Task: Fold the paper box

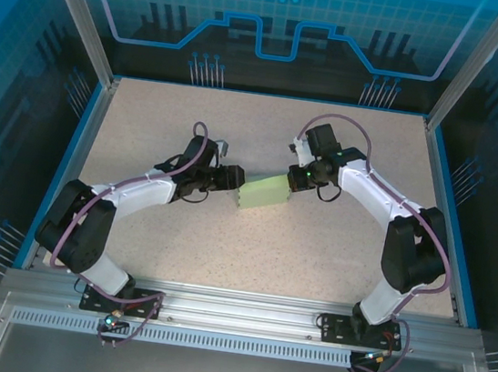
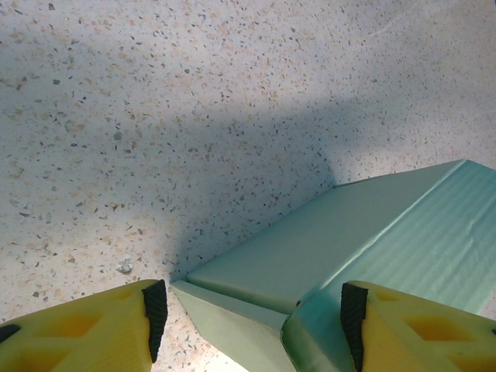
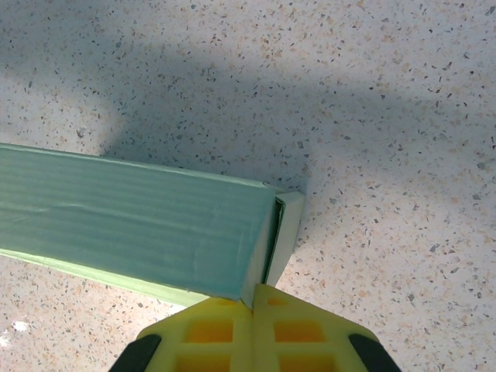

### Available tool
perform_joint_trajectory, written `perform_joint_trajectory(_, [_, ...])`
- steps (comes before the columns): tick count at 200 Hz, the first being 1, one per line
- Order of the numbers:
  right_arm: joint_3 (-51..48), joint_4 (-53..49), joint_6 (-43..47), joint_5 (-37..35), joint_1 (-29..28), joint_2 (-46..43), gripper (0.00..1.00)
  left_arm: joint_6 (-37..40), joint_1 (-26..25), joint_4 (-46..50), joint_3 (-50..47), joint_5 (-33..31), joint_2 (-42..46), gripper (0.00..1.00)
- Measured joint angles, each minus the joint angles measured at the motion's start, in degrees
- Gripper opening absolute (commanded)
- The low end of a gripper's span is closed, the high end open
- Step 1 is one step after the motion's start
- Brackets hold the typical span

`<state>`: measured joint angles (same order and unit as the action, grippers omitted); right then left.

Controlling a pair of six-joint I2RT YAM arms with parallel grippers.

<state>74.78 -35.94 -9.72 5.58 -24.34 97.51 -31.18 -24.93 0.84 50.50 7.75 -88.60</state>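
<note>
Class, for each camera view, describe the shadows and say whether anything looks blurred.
Top view: even light, sharp, little shadow round the box. Left wrist: a broad soft shadow crosses the table beyond the box. Right wrist: likewise, speckles crisp.

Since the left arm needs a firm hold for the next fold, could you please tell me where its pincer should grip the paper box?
Probably the left end of the paper box, across its folded edge, approaching along its length from the left: the left pincer stands open astride that end, and thin card there should pinch flat.
</note>
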Motion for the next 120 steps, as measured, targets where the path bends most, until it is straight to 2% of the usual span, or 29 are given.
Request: perform_joint_trajectory(120, [-0.85,-3.34,-0.22,-1.97,0.0,-2.91,0.32,8.59,-8.04,-3.67,-0.79,-13.53,0.02,0.64])
